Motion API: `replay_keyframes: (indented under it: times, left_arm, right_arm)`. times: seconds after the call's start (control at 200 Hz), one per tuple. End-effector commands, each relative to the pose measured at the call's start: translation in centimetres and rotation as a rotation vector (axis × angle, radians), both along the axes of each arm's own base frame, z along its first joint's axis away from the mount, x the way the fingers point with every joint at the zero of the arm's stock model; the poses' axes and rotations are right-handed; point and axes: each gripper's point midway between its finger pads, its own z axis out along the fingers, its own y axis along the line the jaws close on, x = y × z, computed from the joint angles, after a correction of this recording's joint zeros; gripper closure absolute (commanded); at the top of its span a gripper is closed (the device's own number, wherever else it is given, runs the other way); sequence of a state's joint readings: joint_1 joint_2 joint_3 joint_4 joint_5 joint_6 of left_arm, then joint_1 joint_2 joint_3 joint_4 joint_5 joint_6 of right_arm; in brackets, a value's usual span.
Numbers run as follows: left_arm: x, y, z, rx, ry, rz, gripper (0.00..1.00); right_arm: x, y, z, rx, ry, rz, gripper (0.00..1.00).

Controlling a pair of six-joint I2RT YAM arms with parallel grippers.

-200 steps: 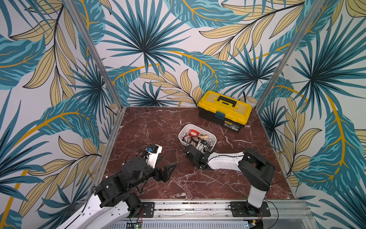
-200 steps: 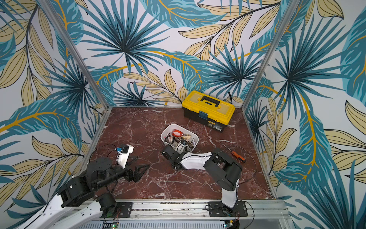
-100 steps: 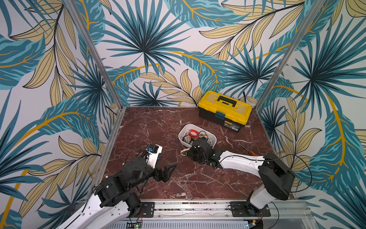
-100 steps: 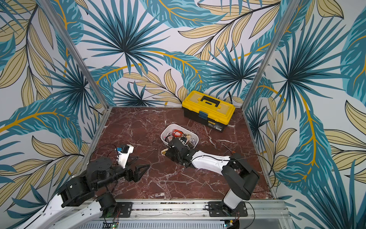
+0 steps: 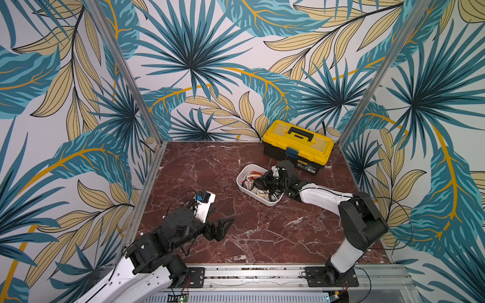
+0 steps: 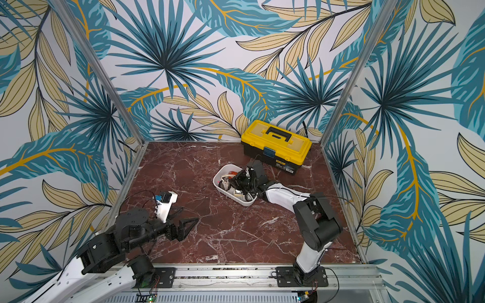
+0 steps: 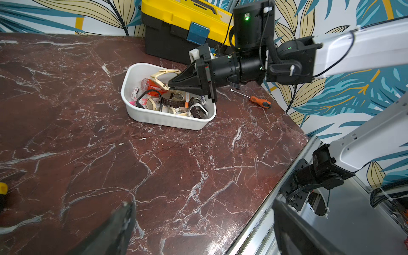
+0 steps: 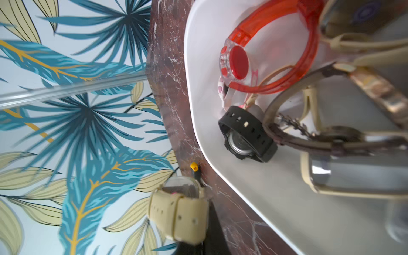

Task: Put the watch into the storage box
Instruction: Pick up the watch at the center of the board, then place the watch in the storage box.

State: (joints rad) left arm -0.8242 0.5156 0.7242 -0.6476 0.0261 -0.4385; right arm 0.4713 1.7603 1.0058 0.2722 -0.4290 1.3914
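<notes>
My right gripper (image 7: 170, 86) is shut on the watch (image 8: 178, 215), a cream-strapped one with a round face. In the left wrist view the watch (image 7: 164, 72) hangs at the fingertips above the storage box (image 7: 167, 120). The storage box, a shallow white tub (image 5: 240, 181) (image 6: 216, 181), holds several other watches, among them a red one (image 8: 238, 61) and a black one (image 8: 247, 136). In both top views the right gripper (image 5: 258, 181) (image 6: 235, 181) reaches in over the tub from the right. My left gripper (image 5: 223, 228) (image 6: 187, 225) is open and empty, low over the table at front left.
A yellow-and-black toolbox (image 5: 298, 145) stands against the back wall behind the tub. An orange-handled screwdriver (image 7: 259, 102) lies on the table right of the tub. A yellow-and-black object (image 7: 2, 192) shows at the frame's edge. Metal rail (image 5: 249, 272) along the front.
The right arm has stretched from the table in front of the tub to over the tub, carrying the watch. The left arm has not moved.
</notes>
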Motion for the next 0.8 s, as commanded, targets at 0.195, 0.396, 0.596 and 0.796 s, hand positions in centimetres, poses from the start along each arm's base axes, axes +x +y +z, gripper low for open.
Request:
replay_keyframes:
  times: [0.195, 0.396, 0.596, 0.796]
  left_arm:
    - [0.1, -0.2, -0.6, 0.011, 0.003, -0.004, 0.00]
    - [0.1, -0.2, -0.6, 0.013, 0.004, -0.005, 0.00]
    - [0.1, -0.3, -0.7, 0.014, 0.006, -0.008, 0.00]
    - [0.1, -0.3, -0.7, 0.015, 0.006, -0.008, 0.00]
  right_arm:
    - [2.2, 0.2, -2.0, 0.255, 0.043, -0.110, 1.00]
    - [2.9, -0.5, -2.8, 0.322, 0.046, -0.163, 1.00]
    - [3.1, -1.7, -3.5, 0.353, 0.052, -0.229, 1.00]
    - [3.0, -3.2, -4.4, 0.320, 0.073, -0.300, 1.00]
